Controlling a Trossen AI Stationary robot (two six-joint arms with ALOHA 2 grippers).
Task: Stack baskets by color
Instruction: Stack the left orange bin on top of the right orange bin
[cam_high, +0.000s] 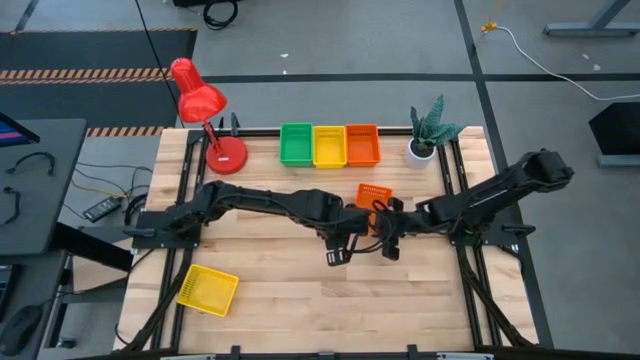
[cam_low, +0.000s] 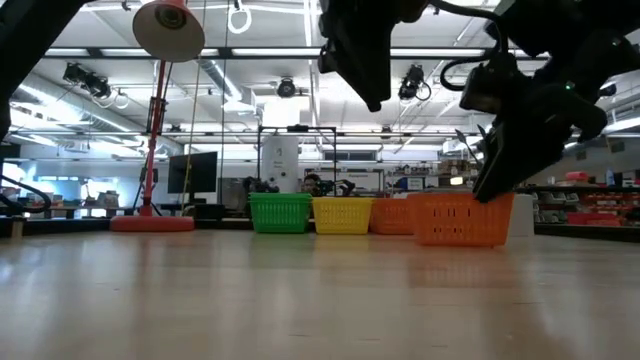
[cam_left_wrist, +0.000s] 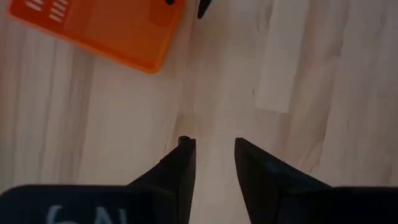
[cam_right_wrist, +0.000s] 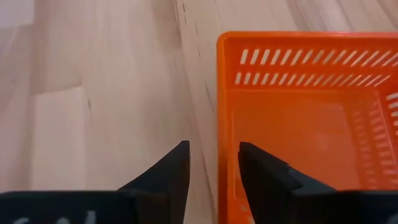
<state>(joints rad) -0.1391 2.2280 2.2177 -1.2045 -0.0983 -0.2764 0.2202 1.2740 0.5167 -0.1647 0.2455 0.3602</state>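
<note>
**Both claws parked by the loose orange basket, nothing gripped**

Landmark for everything here = the loose orange basket (cam_high: 374, 196) sitting mid-tabletop (cam_high: 300, 290).

Right claw (cam_right_wrist: 213, 163): right up against that basket. In the right wrist view one finger (cam_right_wrist: 264, 169) sits over the basket's rim/wall edge and the other is over bare wood just outside it. Gap betw fingers is narrow-ish but def open, nothing pinched in it afaict. Can't tell if the finger actually touches the wall or just hangs above it. In the low view the right arm comes down at the basket's side, basket flat on the wood.

Left claw (cam_left_wrist: 214, 163): near the same basket but clear of it. Left wrist view shows only a corner of the basket, well apart from the fingertips, w/ plain wood under the claw. Fingers parted a modest amount, holding nothing.

Other baskets, all relative to the loose orange one:
- row of three toward the back edge: green basket (cam_high: 296, 144), yellow basket (cam_high: 329, 145), second orange basket (cam_high: 362, 144), side by side and touching. Can't tell from above if any of these are stacks.
- lone yellow basket (cam_high: 208, 289) well apart, toward the front-left corner, sitting skewed.

Non-task stuff: red desk lamp (cam_high: 205, 115) at back left, white plant pot (cam_high: 422, 150) just beside the back row's orange end.
</note>
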